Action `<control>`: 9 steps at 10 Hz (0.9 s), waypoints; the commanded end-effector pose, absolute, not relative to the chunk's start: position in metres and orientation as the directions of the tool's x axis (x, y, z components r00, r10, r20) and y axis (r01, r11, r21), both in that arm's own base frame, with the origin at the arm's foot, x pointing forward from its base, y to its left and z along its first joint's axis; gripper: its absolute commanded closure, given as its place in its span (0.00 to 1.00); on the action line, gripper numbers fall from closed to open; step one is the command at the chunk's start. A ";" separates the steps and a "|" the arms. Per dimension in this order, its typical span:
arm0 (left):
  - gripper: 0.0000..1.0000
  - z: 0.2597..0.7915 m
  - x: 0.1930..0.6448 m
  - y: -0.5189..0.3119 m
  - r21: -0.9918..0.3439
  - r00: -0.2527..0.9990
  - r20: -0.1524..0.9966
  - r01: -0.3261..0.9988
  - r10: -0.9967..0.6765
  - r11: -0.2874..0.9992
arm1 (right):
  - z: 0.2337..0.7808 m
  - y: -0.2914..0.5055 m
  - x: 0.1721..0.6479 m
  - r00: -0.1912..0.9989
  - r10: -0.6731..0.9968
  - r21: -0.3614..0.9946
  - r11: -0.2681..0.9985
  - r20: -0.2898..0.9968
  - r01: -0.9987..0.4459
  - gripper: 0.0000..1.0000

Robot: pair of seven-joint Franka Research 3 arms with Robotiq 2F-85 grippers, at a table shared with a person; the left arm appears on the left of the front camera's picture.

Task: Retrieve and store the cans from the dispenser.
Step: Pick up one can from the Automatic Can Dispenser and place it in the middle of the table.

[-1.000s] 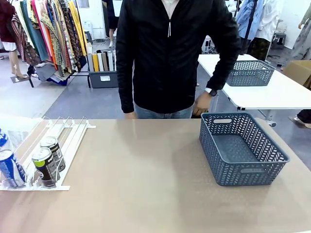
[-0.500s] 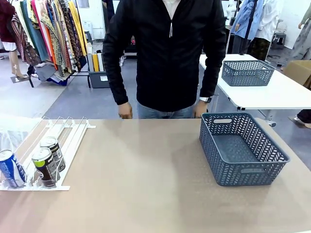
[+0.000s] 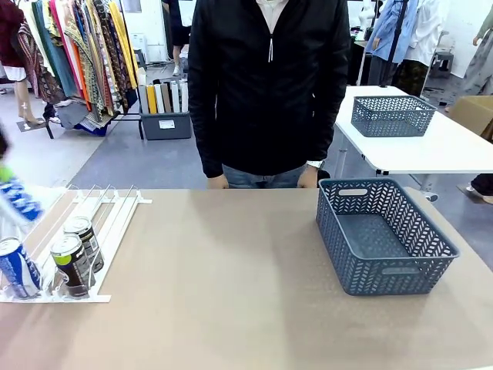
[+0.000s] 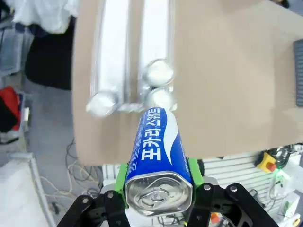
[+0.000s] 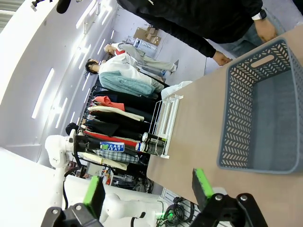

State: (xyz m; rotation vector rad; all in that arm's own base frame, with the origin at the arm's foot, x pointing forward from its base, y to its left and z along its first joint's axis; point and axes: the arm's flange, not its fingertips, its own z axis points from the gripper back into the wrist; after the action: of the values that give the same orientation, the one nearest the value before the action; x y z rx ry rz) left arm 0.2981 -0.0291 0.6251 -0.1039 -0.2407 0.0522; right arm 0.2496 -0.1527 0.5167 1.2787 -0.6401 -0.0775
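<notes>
My left gripper is shut on a slim blue can with white lettering, held above the dispenser. Silver tops of three cans show in the lanes below it. In the front view that gripper and its blue can are a blur at the left edge, over the dispenser. One blue can and two dark cans stand at the front stops. My right gripper is open with nothing between its fingers, raised above the table.
A dark grey mesh basket sits on the right of the table with nothing inside, also in the right wrist view. A person in a black jacket stands at the far edge, hands at the sides. Bare tabletop lies between dispenser and basket.
My left gripper has come into view at the left edge, moving with the blue can. The person's arms have dropped straight down to the sides.
</notes>
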 end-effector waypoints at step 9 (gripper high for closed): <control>1.00 0.426 0.416 -0.429 0.061 0.924 0.036 0.377 -0.380 0.924 | 0.519 -0.152 0.252 0.808 -0.405 0.897 0.300 0.427 -0.324 0.00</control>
State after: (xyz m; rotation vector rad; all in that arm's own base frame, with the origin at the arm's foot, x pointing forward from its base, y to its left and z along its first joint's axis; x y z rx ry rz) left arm 0.4102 -0.4258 0.4148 0.0236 -0.0502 -0.4071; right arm 0.2494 -0.1526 0.5167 1.2779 -0.6406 -0.0778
